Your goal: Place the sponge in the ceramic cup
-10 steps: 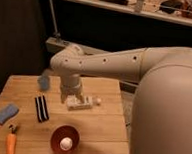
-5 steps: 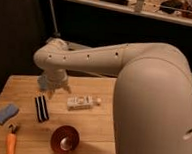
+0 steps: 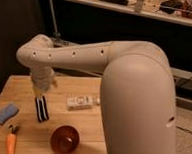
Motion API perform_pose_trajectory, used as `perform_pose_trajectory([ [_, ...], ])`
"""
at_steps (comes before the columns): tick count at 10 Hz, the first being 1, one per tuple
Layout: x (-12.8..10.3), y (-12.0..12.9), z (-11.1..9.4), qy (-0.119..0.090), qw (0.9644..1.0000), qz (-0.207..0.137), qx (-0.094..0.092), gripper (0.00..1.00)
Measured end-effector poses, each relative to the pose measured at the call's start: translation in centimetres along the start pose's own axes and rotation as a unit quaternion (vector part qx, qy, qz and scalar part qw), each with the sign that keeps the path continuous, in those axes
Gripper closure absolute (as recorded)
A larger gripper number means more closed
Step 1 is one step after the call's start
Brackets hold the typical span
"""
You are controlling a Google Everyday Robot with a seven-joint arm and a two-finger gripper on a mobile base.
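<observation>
The blue sponge (image 3: 5, 112) lies flat near the left edge of the wooden table (image 3: 23, 88). My gripper (image 3: 41, 89) hangs at the end of the white arm (image 3: 86, 53) over the table's back left. It sits well to the right of and behind the sponge, just above a black-and-white striped strip (image 3: 42, 109). The ceramic cup is hidden, with the arm's wrist covering the back-left spot of the table.
A red-orange bowl (image 3: 64, 139) stands near the front edge. A white packet (image 3: 82, 101) lies mid-table. An orange-handled tool (image 3: 10, 142) rests at the front left. My own large white body fills the right side. Dark shelving stands behind the table.
The arm has swung left across the table, from over the white packet to the back left. The cup that showed there earlier is now covered by the wrist.
</observation>
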Motion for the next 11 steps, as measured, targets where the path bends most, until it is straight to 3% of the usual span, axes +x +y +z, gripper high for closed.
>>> perform_pose_trajectory([
  [2, -2.1, 2.2, 0.3, 0.001, 0.9961, -0.087, 0.008, 0.35],
  [3, -3.8, 3.9, 0.5, -0.001, 0.9894, -0.145, 0.009, 0.35],
  [4, -4.5, 4.7, 0.6, -0.001, 0.9847, -0.174, 0.010, 0.35],
  [5, -5.1, 5.4, 0.8, -0.001, 0.9800, -0.199, 0.011, 0.35],
  [8, -5.1, 5.5, 0.8, 0.001, 0.9769, -0.213, 0.014, 0.35],
  [9, -5.2, 5.5, 0.9, -0.004, 0.9726, -0.232, 0.022, 0.35],
  [10, -5.7, 5.5, 0.8, -0.019, 0.9638, -0.264, 0.035, 0.35],
  [11, -6.8, 5.5, 0.6, -0.047, 0.9452, -0.318, 0.056, 0.35],
])
